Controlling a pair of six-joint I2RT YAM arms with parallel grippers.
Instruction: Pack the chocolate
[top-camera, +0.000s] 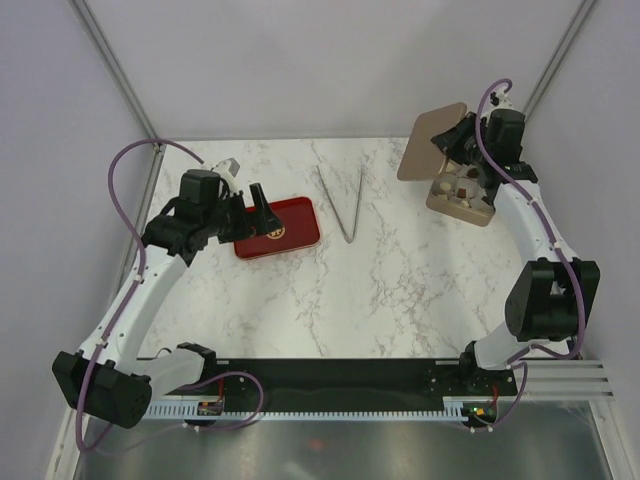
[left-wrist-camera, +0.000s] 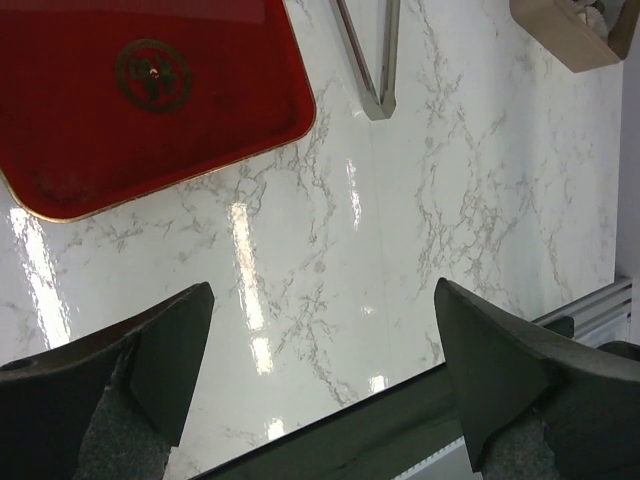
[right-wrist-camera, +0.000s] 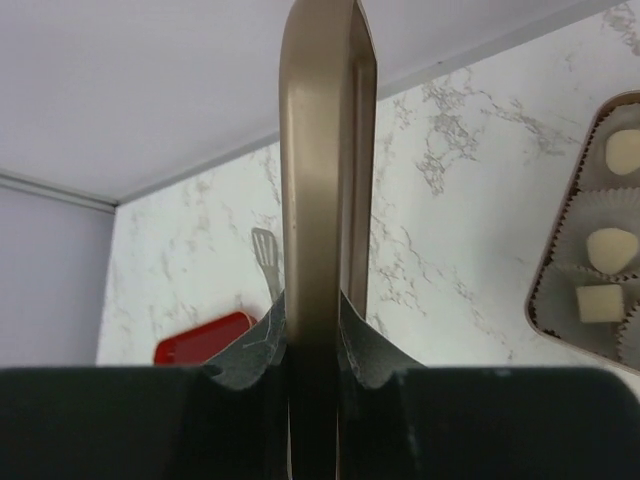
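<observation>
The chocolate shows as cream-white pieces in paper cups inside a tan box at the right of the right wrist view. In the top view the box lies at the table's far right with chocolate in it. My right gripper is shut on the flat brown lid, seen edge-on; the top view shows the lid lifted up, left of and behind the box, with my right gripper on its edge. My left gripper is open and holds nothing. It hovers over bare marble by the red tray.
Metal tongs lie in a V at the table's middle back, right of the red tray. Both show in the left wrist view, with the tongs near its top edge. A black strip runs along the table's near edge.
</observation>
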